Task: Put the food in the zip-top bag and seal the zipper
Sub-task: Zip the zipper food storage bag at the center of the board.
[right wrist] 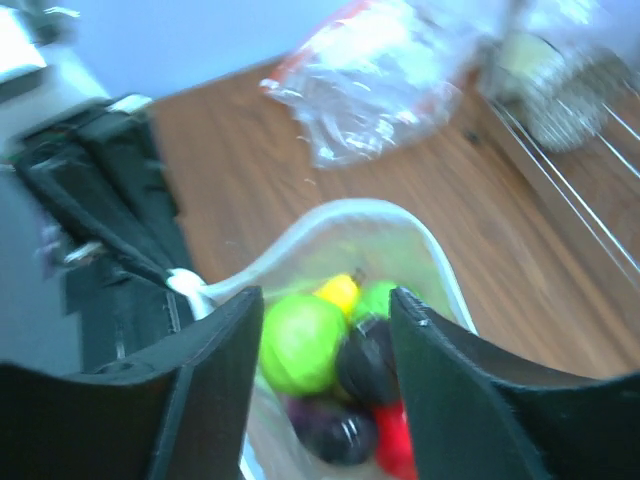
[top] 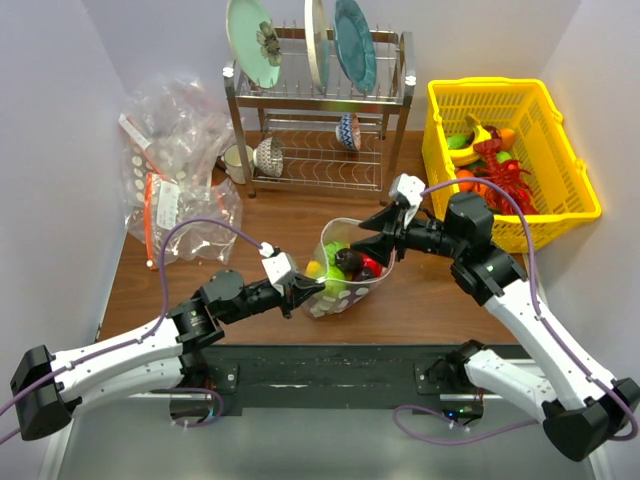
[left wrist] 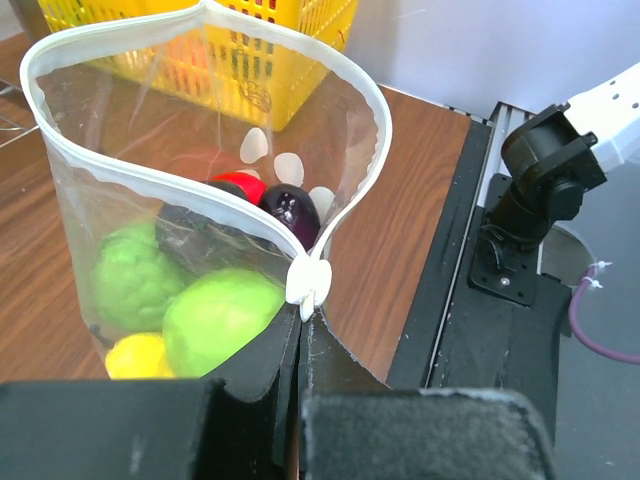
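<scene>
Left gripper (left wrist: 300, 345) is clamped tight on a corner of the zip-top bag (left wrist: 75, 220), right under the white slider (left wrist: 308, 282) of the zipper (left wrist: 150, 185). Just past its tips, the food (left wrist: 220, 320) sits inside. Right gripper (right wrist: 325, 305) hangs partly open over the open mouth, with the yellow basket (left wrist: 320, 18) further back.

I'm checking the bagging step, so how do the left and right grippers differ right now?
The left gripper is shut, pinching the zip-top bag beside its white slider; the right gripper is open and holds nothing. The left grips the mouth's end; the right hangs over the open mouth. Both are at the same bag.
</scene>
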You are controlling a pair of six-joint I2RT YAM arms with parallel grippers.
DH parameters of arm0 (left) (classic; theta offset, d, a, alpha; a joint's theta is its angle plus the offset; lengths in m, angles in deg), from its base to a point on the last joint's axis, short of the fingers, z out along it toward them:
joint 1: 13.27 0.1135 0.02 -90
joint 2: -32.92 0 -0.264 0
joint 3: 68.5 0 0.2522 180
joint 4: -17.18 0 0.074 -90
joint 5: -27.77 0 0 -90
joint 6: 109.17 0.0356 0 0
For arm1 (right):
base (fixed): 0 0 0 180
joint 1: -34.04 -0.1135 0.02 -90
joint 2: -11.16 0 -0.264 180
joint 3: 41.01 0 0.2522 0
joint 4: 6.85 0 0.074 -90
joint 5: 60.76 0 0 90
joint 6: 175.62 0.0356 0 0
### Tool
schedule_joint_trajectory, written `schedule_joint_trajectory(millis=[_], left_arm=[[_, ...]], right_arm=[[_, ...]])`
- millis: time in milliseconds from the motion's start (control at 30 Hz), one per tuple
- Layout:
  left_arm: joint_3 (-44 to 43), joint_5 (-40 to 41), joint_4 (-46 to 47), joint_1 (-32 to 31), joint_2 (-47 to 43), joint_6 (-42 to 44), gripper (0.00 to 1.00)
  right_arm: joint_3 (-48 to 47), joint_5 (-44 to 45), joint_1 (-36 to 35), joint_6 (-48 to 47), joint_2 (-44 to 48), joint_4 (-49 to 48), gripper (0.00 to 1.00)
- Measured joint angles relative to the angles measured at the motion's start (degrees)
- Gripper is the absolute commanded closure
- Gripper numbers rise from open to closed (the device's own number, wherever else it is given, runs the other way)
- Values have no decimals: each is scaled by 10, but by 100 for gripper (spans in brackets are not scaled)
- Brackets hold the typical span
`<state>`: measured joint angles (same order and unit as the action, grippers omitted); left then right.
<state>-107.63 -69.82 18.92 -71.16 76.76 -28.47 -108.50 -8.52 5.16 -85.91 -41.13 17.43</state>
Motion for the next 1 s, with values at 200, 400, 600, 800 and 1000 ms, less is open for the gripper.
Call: schedule_joint_trajectory(millis=[200, 400, 600, 800, 1000], left_arm=[[0, -7, 0, 0, 3, -2, 100], [-6, -5, -4, 0, 10, -2, 100], [-22, 0, -17, 0, 22, -2, 100], [-28, 3, -28, 0, 23, -2, 100], [-29, 3, -33, 0, 22, -2, 100]], right_arm=[[-30, -105, -28, -112, -45, -3, 42], [-63, -143, -80, -252, -79, 82, 43], [-85, -143, -126, -346, -104, 153, 49], [-103, -128, -150, -388, -140, 194, 54], [-111, -112, -154, -400, -162, 207, 58]])
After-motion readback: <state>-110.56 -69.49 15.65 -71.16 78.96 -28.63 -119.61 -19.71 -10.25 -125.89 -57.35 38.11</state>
